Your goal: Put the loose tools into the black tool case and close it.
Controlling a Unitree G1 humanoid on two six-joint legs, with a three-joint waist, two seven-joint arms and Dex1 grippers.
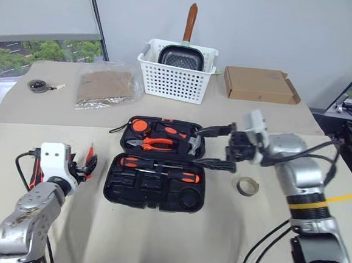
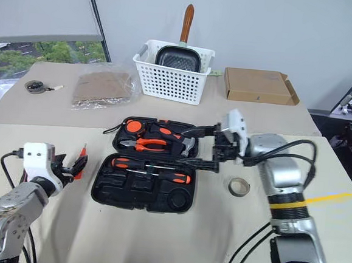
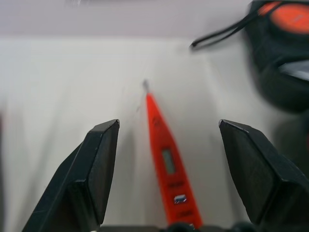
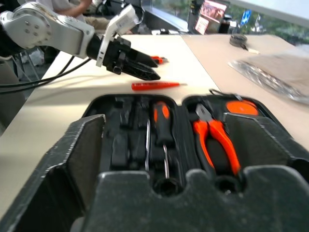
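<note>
The slim orange plastic tester pen (image 3: 166,166) is lying on the beige surface (image 1: 173,241) just left of the open black plastic clamshell tool case (image 1: 153,190), and the left pincer (image 3: 178,179) is hovering over it with its two black fingers (image 3: 99,166) standing wide on either side – gripping nothing yet. In the left wrist view the pen is lining up between the fingers, its metal tip pointing away.

Judging by its build, the pen is being a light, stiff, smooth thing – likely to skid or roll on the cloth-like top if nudged from one side. The best hold looks to be across the thicker body near the little window, not the thin tip.

The right pincer (image 1: 214,148) is hanging over the right side of the case, its fingers spread and empty. Two orange-and-black screwdrivers (image 1: 161,168) are sitting in the near half. The small grey tape ring (image 1: 248,186) is resting on the surface right of the case; it looks light and easy to pinch through its wall.
</note>
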